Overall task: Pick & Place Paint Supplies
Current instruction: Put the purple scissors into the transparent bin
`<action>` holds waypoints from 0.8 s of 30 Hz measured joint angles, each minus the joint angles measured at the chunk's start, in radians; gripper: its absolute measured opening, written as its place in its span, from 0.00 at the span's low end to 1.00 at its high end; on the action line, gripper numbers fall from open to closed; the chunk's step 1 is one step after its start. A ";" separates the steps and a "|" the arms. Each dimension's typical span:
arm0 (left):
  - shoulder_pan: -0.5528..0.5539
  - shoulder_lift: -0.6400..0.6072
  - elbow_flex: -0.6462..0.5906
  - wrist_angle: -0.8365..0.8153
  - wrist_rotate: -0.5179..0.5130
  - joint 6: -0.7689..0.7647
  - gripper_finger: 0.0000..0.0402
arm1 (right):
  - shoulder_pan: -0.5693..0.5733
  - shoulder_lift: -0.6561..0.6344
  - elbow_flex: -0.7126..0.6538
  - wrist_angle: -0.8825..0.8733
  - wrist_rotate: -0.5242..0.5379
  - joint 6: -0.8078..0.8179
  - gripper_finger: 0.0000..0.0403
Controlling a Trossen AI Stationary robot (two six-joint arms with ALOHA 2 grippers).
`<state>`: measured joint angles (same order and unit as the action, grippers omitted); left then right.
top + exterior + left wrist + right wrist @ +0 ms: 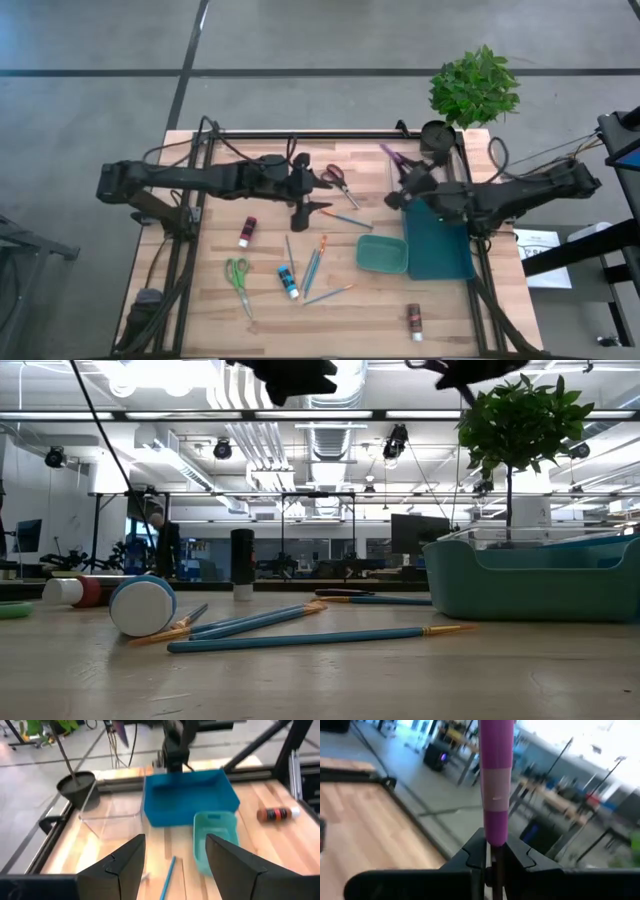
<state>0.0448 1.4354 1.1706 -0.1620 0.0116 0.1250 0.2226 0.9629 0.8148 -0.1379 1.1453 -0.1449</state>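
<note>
My right gripper (404,178) hangs high over the table's far right, shut on a pink-purple paintbrush (389,154). My left gripper (175,857) is open above the table's middle, with nothing between its fingers. Below lie several blue-handled brushes (312,266), a blue tube (288,282), a pink tube (246,232) and a brown tube (414,320), all flat on the wood. The small teal palette (382,253) rests beside a dark teal bin (438,245). My right gripper pinches the pink-purple brush handle (496,827) between its two fingers (520,855). The handle sticks out past the fingertips, toward the table's far edge. The brush is lifted clear of the table.
Green scissors (238,275) lie near left, red-handled scissors (338,180) at the far middle. A potted plant (473,85) stands at the far right corner. A black frame runs along the table's edges (300,133). A clear box (112,802) stands by the pot.
</note>
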 joint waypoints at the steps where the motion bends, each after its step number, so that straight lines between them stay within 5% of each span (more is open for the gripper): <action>1: 0.000 -0.003 0.000 -0.017 0.000 0.006 0.53 | 0.000 -0.020 0.032 -0.141 -0.023 0.100 0.06; 5: 0.000 -0.011 0.000 -0.048 0.000 0.030 0.53 | -0.010 -0.014 0.164 -0.654 -0.119 0.419 0.06; 8: 0.000 -0.012 0.000 -0.056 0.000 0.043 0.53 | -0.033 0.049 0.250 -0.868 -0.165 0.472 0.06; 16: 0.000 -0.012 0.000 -0.100 0.000 0.036 0.53 | -0.217 0.261 0.409 -1.171 -0.331 0.373 0.06; 24: 0.000 -0.013 0.000 -0.216 0.000 0.016 0.53 | -0.329 0.287 0.357 -1.210 -0.455 0.229 0.06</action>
<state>0.0448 1.4226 1.1706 -0.3784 0.0117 0.1413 -0.1063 1.2502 1.1714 -1.3481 0.6900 0.0844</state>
